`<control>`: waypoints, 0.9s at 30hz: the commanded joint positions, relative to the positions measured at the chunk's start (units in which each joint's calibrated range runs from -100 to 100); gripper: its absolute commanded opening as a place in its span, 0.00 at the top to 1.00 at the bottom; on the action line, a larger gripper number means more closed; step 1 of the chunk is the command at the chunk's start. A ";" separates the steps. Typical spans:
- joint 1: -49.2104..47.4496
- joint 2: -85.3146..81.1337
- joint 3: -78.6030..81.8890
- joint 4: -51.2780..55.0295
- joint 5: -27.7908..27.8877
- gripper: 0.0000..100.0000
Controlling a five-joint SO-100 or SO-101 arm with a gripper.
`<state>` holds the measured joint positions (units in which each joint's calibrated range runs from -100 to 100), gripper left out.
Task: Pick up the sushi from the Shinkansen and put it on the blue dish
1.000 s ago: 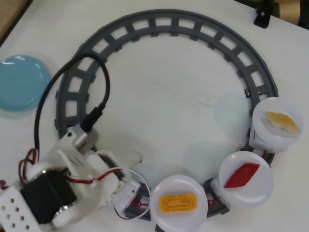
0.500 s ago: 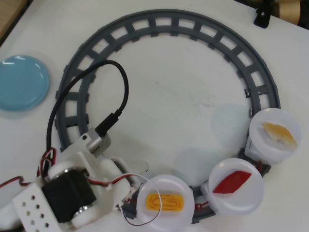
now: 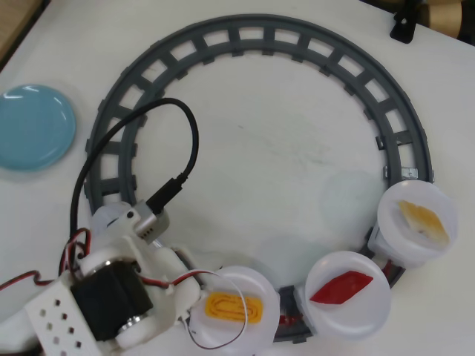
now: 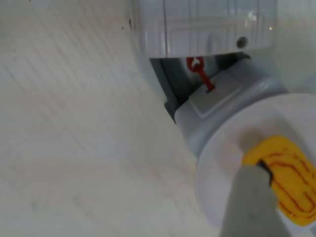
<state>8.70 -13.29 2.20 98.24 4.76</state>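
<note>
The sushi (image 3: 233, 308), orange-yellow with looped ridges, lies on the leading round white dish (image 3: 261, 285) of the Shinkansen, at the bottom of the overhead view. The train's white body (image 4: 202, 27) and red coupling (image 4: 200, 74) fill the top of the wrist view; in the overhead view its nose shows just past my arm. My gripper (image 3: 208, 297) reaches over that dish from the left. In the wrist view one grey finger (image 4: 252, 202) rests against the end of the sushi (image 4: 291, 177); the other finger is out of frame. The blue dish (image 3: 33, 126) lies empty at the far left.
Two more white dishes follow on the grey ring track (image 3: 312, 41): one with a red diamond piece (image 3: 341, 288), one with a pale yellow wedge (image 3: 423, 219). A black cable (image 3: 189, 141) loops from my arm over the track's left side. A dark object (image 3: 404, 22) sits top right.
The train has rolled leftward along the bottom of the track, bringing the sushi dish under my gripper. My arm has shifted slightly and its cable loop has swung right.
</note>
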 commanded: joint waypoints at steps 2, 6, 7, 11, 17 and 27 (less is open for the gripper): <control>-0.43 -0.11 1.86 0.41 1.46 0.69; -2.37 -0.11 3.12 0.75 3.92 0.69; -2.98 -0.11 3.30 0.75 4.34 0.69; -5.62 -0.11 3.49 0.83 6.22 0.69; -9.06 -0.03 5.83 0.75 9.26 0.69; -8.18 -0.11 7.45 0.32 9.62 0.69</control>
<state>0.04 -13.12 9.70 98.24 14.28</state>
